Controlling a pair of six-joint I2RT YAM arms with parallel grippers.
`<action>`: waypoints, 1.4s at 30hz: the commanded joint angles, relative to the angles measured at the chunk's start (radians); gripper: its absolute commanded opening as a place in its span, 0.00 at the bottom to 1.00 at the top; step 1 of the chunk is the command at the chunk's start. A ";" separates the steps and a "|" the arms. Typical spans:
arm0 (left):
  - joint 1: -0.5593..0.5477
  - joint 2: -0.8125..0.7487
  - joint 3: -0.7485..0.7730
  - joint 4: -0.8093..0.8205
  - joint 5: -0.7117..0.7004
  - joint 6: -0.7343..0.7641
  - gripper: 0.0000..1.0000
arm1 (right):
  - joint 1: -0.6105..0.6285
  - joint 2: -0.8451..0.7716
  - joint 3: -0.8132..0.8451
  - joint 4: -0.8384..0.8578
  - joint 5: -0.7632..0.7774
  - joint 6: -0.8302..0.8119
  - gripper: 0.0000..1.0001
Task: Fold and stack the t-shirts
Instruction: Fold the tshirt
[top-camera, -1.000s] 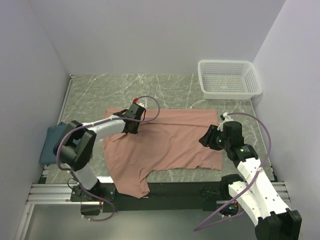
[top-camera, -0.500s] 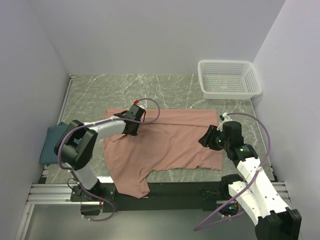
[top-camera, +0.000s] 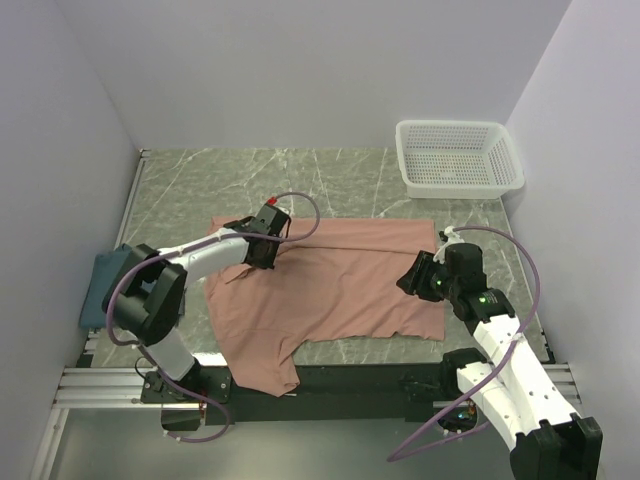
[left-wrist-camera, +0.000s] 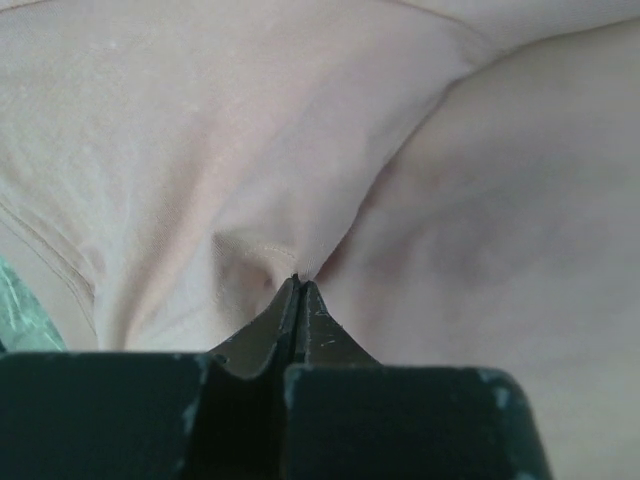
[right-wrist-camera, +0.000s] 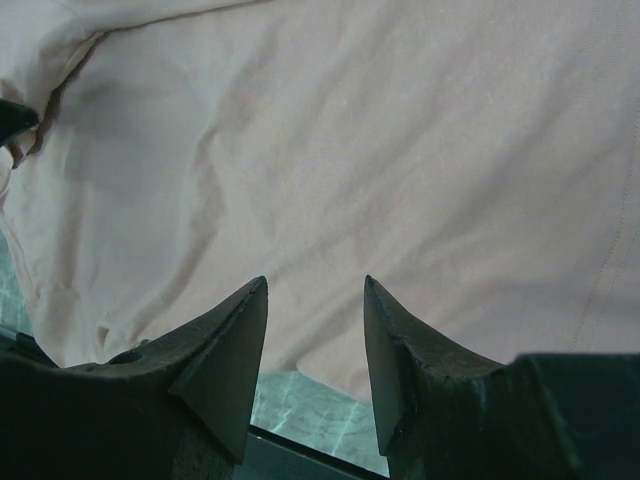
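The left gripper (left-wrist-camera: 297, 288) is clamped shut on a pinch of the salmon-pink t-shirt (top-camera: 340, 285), which lies spread across frame centre. Over the last second its wrist has barely shifted while its elbow has swung left over the teal t-shirt (top-camera: 95, 295). The fold is judged barely begun. The right gripper (right-wrist-camera: 315, 285) remains over the pink shirt's right side, fingers apart and empty.
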 joint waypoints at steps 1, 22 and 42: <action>-0.001 -0.068 0.061 -0.079 0.092 -0.044 0.01 | 0.007 -0.006 -0.001 0.035 -0.007 0.001 0.50; 0.015 -0.111 0.116 -0.176 0.236 -0.208 0.72 | 0.080 0.165 0.014 0.300 -0.223 0.133 0.52; 0.562 -0.363 -0.310 0.096 0.453 -0.346 0.67 | 0.530 1.114 0.578 0.774 -0.194 0.385 0.48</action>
